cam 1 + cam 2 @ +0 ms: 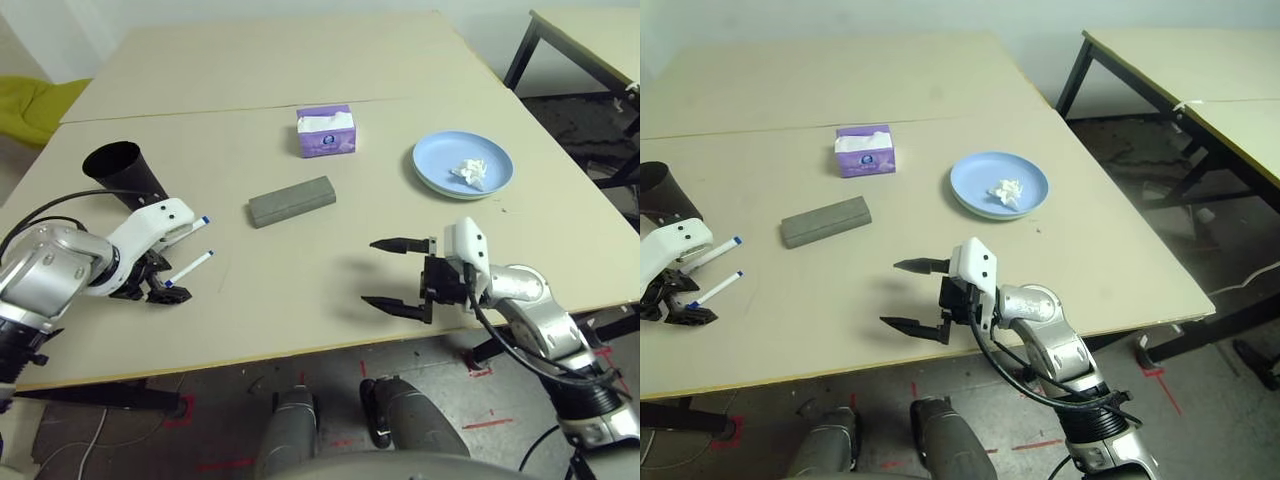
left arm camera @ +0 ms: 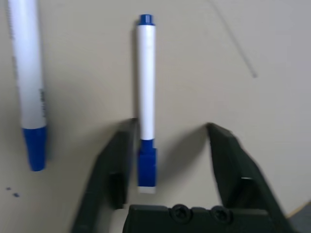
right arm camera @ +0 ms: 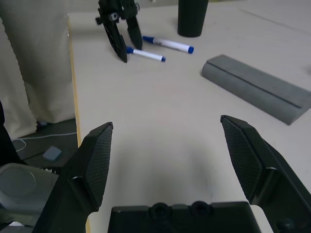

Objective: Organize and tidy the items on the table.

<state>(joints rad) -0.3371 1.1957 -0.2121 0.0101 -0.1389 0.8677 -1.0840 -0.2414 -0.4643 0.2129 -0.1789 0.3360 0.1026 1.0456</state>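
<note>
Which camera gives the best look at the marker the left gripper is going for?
The left wrist view: the marker lies full length between the left gripper's fingers, its blue cap beside one of them. Both eye views show it small, its cap end hidden by that gripper. The right wrist view shows it far off beside a second marker.

No print on any item can be read.

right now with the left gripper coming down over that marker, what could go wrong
The marker sits off-centre between the left gripper's fingers, close to one of them, so closing could nudge or roll it instead of pinching. The second marker lies close beside and the black cup just behind; either could be bumped.
</note>
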